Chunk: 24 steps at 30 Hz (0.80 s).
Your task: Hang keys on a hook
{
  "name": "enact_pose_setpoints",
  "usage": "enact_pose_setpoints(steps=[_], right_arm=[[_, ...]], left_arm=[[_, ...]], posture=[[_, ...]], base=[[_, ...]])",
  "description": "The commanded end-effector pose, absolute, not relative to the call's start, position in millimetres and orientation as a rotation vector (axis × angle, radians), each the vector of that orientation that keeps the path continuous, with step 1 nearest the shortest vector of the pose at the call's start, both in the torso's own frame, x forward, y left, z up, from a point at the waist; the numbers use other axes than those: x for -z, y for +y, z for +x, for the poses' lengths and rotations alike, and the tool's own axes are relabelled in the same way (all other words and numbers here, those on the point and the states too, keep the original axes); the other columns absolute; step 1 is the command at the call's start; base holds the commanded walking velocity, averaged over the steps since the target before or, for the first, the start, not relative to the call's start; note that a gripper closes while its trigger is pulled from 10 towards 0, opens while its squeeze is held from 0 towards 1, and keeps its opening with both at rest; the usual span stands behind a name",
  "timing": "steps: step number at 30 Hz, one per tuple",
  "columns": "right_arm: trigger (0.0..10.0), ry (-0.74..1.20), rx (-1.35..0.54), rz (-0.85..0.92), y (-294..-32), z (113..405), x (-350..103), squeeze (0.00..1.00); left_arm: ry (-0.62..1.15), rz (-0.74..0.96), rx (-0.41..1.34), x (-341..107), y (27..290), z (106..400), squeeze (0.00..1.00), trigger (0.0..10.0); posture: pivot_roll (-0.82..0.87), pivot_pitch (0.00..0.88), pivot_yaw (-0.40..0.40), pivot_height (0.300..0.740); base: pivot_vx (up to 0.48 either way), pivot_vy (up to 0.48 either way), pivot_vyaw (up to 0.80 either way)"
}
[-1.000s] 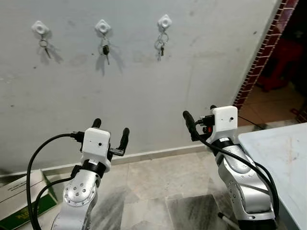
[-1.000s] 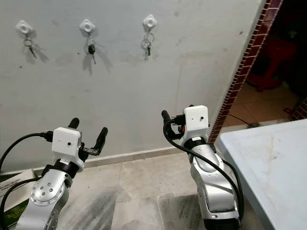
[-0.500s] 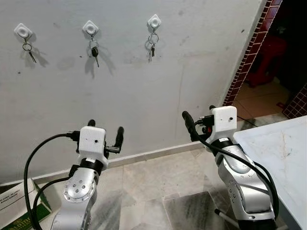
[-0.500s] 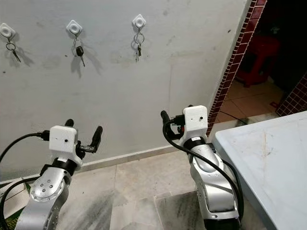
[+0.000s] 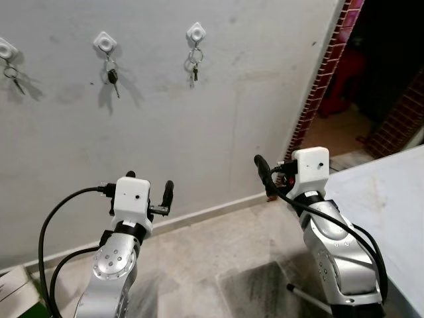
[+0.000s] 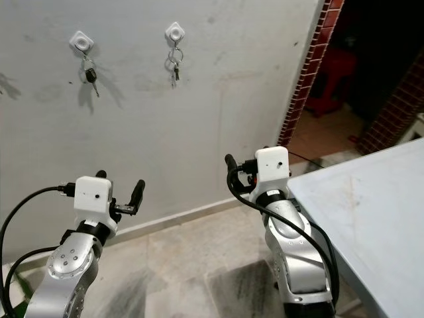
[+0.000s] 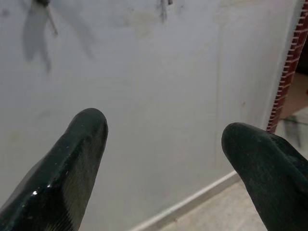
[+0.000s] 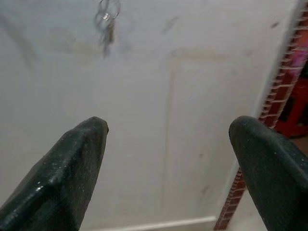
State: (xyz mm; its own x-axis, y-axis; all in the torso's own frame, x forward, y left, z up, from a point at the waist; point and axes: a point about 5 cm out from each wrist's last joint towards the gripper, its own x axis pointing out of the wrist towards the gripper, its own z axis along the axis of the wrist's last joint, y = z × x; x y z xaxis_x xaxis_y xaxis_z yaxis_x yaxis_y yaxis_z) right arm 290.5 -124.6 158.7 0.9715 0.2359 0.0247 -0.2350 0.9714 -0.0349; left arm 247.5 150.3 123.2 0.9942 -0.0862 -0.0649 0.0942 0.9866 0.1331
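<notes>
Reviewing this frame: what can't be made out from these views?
- Leftmost hook: cut by the left eye view's edge; its keys too small to count.
- Table: top runs off the right edge.
- Right wrist view: key ring blurred, its hook cut off at the top.
- Left wrist view: hanging keys cropped and blurred.

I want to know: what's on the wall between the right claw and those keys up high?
Just bare grey wall between the right claw and the keys, in the left eye view.
</notes>
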Motion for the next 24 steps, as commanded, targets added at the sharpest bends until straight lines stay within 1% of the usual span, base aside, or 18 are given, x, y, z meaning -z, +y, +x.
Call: enact_pose_setpoints(steps=[1,24], right_arm=[[10.0,-0.011,-0.213,-0.043,-132.5,292.2,-156.5,0.0],[10.0,-0.011,-0.2,-0.041,-132.7,291.2,-155.3,0.0]], left_arm=[[0.039,0.139,0.115,-126.5,144.2,248.5,0.0,10.0],[0.049,0.154,0.133,-126.1,144.3,248.4,0.0,10.0]], posture=[[0.09,0.0,0.018,0.74],[0.08,0.0,0.041,0.74]], base=[[0.0,0.0,-0.76],[0.0,0.0,-0.76]])
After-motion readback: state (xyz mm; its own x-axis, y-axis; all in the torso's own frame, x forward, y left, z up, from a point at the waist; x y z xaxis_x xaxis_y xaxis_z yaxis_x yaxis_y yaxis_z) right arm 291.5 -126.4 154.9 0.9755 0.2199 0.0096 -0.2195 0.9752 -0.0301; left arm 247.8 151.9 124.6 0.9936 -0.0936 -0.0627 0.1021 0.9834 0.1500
